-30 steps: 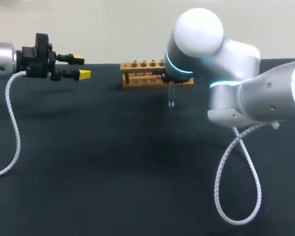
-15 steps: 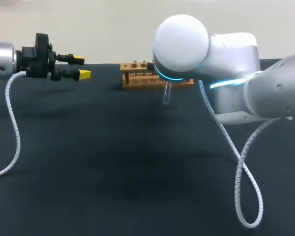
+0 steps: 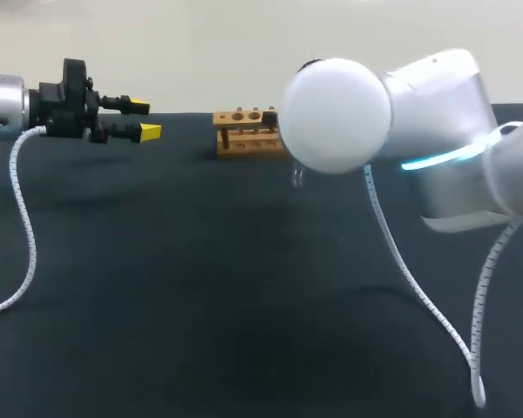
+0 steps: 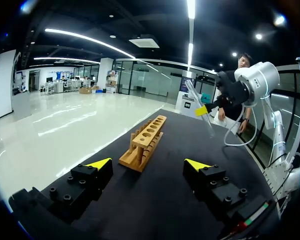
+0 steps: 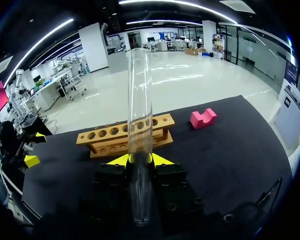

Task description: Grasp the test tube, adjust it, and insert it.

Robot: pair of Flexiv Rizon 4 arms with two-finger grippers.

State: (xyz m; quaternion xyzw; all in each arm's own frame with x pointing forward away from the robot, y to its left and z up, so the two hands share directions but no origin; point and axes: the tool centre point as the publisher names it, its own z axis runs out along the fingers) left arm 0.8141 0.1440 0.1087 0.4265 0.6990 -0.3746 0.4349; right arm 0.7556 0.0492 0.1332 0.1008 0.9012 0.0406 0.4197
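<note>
Over the last second the right arm (image 3: 336, 113) has swung across the rack (image 3: 244, 131). Its white joint now hides the rack's right end, and the left arm has kept still.

Head view: the rack stands at twelve o'clock on the table (image 3: 200, 296). Only the lower end of the test tube (image 3: 297, 177) shows, hanging under the joint just in front of the rack and clear of the cloth. The left gripper (image 3: 144, 119) hangs at ten o'clock, its fingers spread and holding nothing.

Left wrist view: the left gripper (image 4: 148, 164) stands wide, with the rack (image 4: 145, 142) at its twelve o'clock. At about one o'clock, beyond the rack, the right gripper (image 4: 201, 110) holds the test tube (image 4: 199, 105) tilted in the air.

Right wrist view: the right gripper (image 5: 141, 160) is clamped on the test tube (image 5: 140, 110) low on its length. Most of the glass runs out toward twelve o'clock, in line with the rack (image 5: 125, 135). A pink block (image 5: 203, 118) lies at about two o'clock, and the left gripper (image 5: 32, 150) at nine.

The tube is probably light, stiff, smooth and breakable. I judge that the pinch wants moderate force, held on the straight wall and away from the ends. The glass would likely slip or crack if it were driven against a hole's edge.
</note>
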